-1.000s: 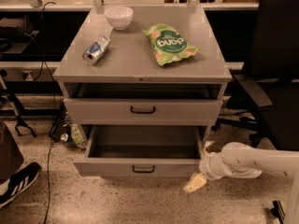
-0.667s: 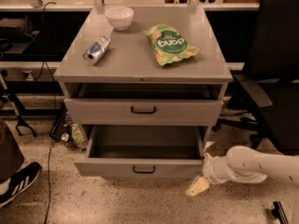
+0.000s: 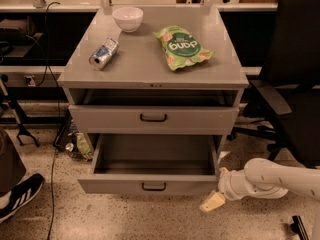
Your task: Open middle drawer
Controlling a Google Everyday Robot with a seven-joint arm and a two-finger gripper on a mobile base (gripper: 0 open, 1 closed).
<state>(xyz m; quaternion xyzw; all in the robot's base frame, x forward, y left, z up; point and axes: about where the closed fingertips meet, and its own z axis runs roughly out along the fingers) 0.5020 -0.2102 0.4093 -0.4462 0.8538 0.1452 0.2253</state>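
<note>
Tool (image 3: 212, 202) hangs low near the floor, just beside the right front corner of the middle drawer (image 3: 110, 185), on the end of the white arm (image 3: 270, 179) that reaches in from the right. Behind the arm stands a black chair (image 3: 295, 59). On the cabinet's grey surface (image 3: 145, 66) lie a green bag (image 3: 182, 47), a white bowl (image 3: 128, 18) and a can (image 3: 104, 53) on its side. Below it the upper drawer (image 3: 110, 119) sits a little ajar. The middle drawer is pulled well out towards the camera, its inside showing and bare, so the task looks done or nearly so. As a judgement, it is a stiff, rigid box on slides, light while it carries nothing, and likely to run straight if pulled squarely. Its flat front gives no grip, so the place to take hold is the small dark handle (image 3: 153, 186) at the centre. The tool is spread wide, though whether it is moving to close I cannot tell; it holds nothing that shows, and it seems not to touch the drawer.
</note>
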